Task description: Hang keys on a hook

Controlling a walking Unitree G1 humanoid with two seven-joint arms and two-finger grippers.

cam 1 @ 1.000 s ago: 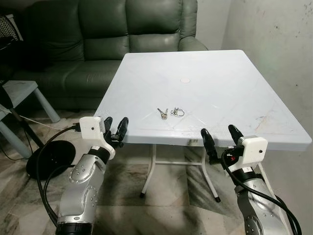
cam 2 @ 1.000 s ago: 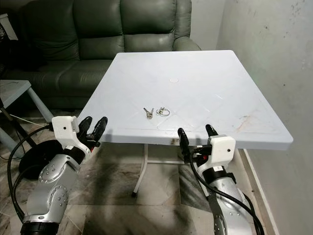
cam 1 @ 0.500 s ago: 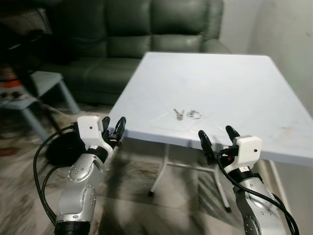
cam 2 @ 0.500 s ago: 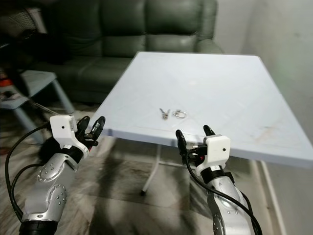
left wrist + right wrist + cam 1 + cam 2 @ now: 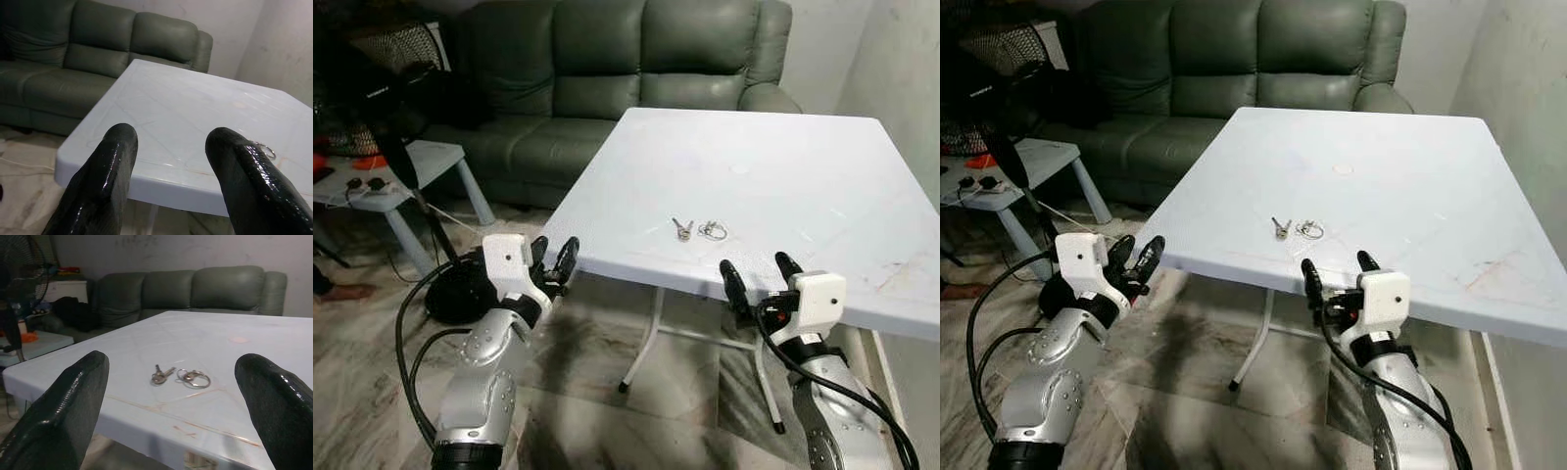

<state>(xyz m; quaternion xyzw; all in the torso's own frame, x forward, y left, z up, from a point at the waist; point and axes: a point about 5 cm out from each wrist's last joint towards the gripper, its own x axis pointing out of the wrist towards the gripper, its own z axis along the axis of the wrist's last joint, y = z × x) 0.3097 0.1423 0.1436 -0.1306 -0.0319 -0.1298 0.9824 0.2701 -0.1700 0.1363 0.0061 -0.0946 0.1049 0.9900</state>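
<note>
Silver arms raised at the white table's (image 5: 803, 186) near edge, left pincer (image 5: 554, 260) and right pincer (image 5: 759, 275) both spread wide, keys (image 5: 698, 229) beyond.

even, soft indoor light, bright on the white table (image 5: 773, 166), which reads slightly washed out. the sofa (image 5: 636, 69) and the corner at 10 o'clock sit in deep shade. the head views are sharp, without motion blur. in the wrist views the black fingers (image 5: 63, 406) are close, soft-focused and carry glossy highlights; the keys (image 5: 181, 377) stay fairly crisp.
</note>
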